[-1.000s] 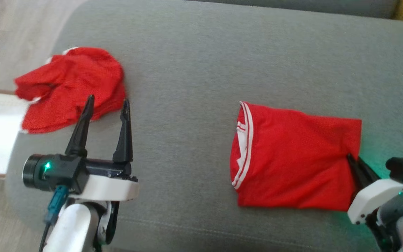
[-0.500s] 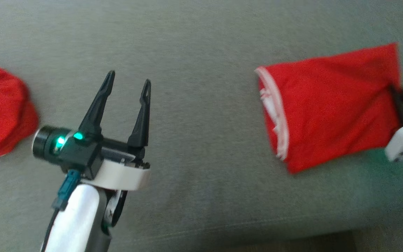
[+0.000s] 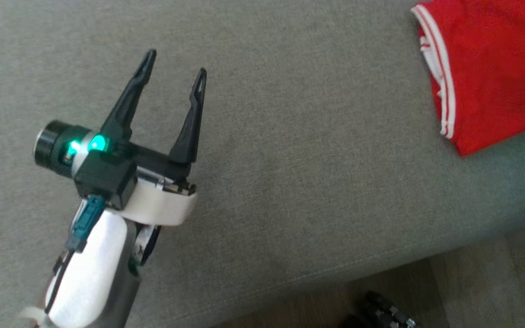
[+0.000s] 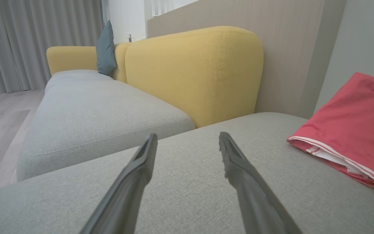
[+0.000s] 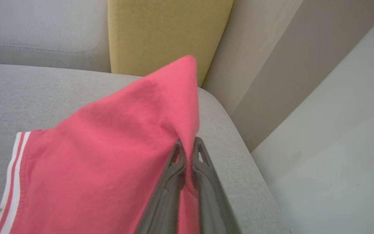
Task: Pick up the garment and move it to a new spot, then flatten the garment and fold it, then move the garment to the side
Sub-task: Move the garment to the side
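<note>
The folded red fabric garment with white-striped trim point(image 5: 109, 156) lies toward the right end of the grey upholstered sofa seat point(image 3: 312, 159). One corner rises in a peak because the right gripper point(image 5: 187, 144) has its two dark fingers pinched together on that edge. The striped end rests on the cushion, so I judge this a drag-and-carry hold for shifting it aside, not a full lift. The left gripper point(image 3: 176, 64) hovers over bare cushion well apart from the garment, jaws spread and empty, probably held clear so it cannot snag the fold. Room on the garment's side is short: the seat's rounded end sits just beside it, with a pale wall point(image 4: 362, 39) beyond. The yellow padded backrest point(image 4: 193, 71) stands behind, and the front edge drops to wooden floor point(image 3: 472, 282). The broad open stretch lies leftward.
</note>
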### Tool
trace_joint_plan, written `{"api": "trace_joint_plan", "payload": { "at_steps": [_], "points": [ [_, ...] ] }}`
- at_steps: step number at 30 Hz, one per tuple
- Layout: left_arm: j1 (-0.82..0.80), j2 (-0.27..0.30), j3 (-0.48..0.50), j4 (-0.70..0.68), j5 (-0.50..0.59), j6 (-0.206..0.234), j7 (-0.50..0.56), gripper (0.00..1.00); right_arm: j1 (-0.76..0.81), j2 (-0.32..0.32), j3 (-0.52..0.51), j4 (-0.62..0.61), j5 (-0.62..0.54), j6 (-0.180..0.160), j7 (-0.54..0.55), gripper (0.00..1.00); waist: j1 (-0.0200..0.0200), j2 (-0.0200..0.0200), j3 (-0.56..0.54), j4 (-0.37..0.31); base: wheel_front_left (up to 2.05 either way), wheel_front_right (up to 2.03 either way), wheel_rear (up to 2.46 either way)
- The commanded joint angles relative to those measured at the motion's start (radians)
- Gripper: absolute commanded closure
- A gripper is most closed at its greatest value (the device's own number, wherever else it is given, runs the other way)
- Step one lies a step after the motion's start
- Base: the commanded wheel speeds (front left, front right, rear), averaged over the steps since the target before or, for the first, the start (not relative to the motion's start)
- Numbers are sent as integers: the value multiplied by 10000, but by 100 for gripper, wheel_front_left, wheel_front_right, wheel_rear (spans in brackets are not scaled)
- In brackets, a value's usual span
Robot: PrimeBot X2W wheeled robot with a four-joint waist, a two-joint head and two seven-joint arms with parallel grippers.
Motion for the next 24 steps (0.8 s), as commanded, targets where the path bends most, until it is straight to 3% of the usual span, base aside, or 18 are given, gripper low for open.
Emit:
{"api": "trace_joint_plan", "payload": {
  "at_steps": [1,16,18,19,20,21,22,24],
  "points": [
    [-378,171,291,-380,110,-61,-51,0,-143,-461,-103,-200,7,33,-83,100,-1,-1,332,-169,0,0,0],
    [-1400,224,13,-197,257,-267,-44,0,-1401,-169,-1123,1682,-98,33,-671,100,-1,-1,1647,-58,0,0,0],
    [-1430,221,3,-164,250,-269,-45,0,-1445,-111,-1172,1846,-145,33,-634,96,-1,-1,1679,-45,0,0,0],
    [-1456,208,-8,-126,234,-271,-46,0,-1488,-34,-1220,1938,-167,33,-691,67,-1,-1,1695,-29,0,0,0],
    [-1475,197,-16,-88,219,-270,-46,0,-1501,29,-1300,2027,-233,33,-757,50,-1,-1,1698,-14,0,0,0],
    [-1480,183,-18,-43,197,-261,-47,0,-1487,120,-1409,2125,-296,33,-782,17,-1,-1,1678,5,0,0,0],
    [-1479,171,-19,1,173,-256,-47,0,-1448,189,-1510,2202,-408,33,-822,0,-1,-1,1639,28,0,0,0],
    [-1456,128,-8,70,110,-229,-48,0,-1316,344,-1791,2371,-600,33,-915,0,-1,-1,1501,93,0,0,0]
  ]
}}
